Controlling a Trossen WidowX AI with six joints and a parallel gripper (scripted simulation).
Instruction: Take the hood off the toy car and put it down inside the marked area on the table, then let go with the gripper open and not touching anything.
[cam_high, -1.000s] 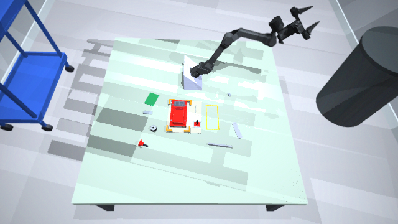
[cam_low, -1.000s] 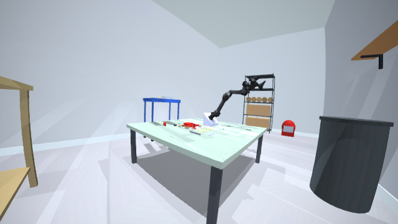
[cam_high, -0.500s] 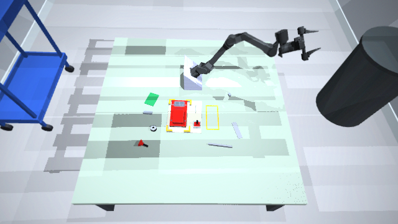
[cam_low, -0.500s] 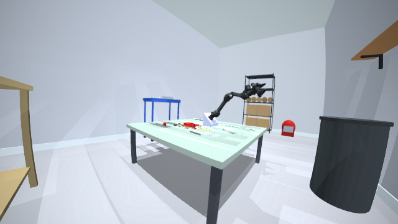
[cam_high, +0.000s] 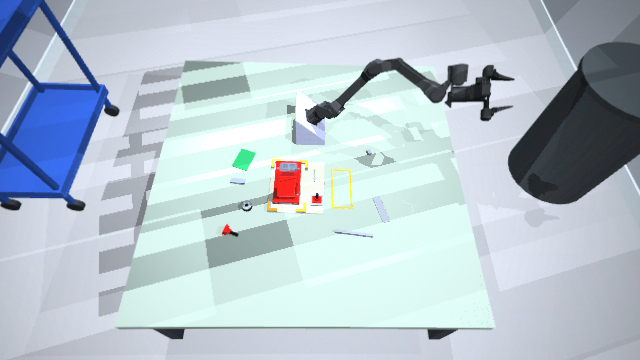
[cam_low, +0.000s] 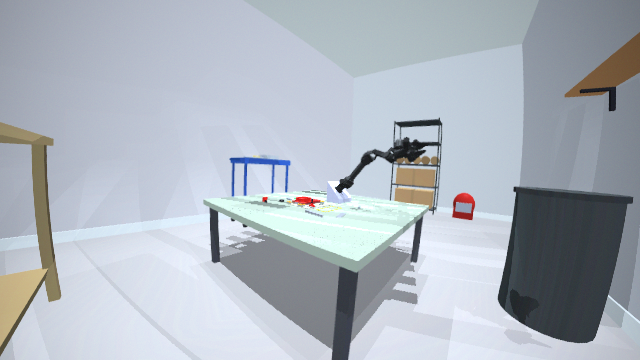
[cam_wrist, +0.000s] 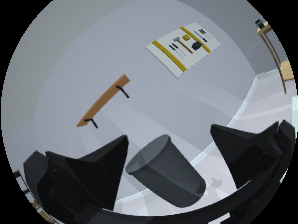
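Note:
A red toy car (cam_high: 287, 185) (cam_low: 304, 200) sits between yellow corner marks on a white board (cam_high: 320, 172) near the table's middle. Its hood looks to be in place at the front end, too small here to tell apart from the body. The marked area, a yellow outlined rectangle (cam_high: 332, 190), lies on the table just right of the board, with nothing inside it. My gripper (cam_high: 510, 94) (cam_wrist: 171, 134) is wide open and empty, held high beyond the table's right edge, far from the car and touching nothing.
A white wedge-shaped base (cam_high: 311, 136) carries the arm behind the car. Around the car lie a green plate (cam_high: 243, 159), a wheel (cam_high: 245, 205), a red-and-black piece (cam_high: 228, 230) and grey strips (cam_high: 381, 209) (cam_high: 354, 233). A dark bin (cam_high: 560, 130) (cam_low: 565, 260) (cam_wrist: 170, 172) stands right of the table.

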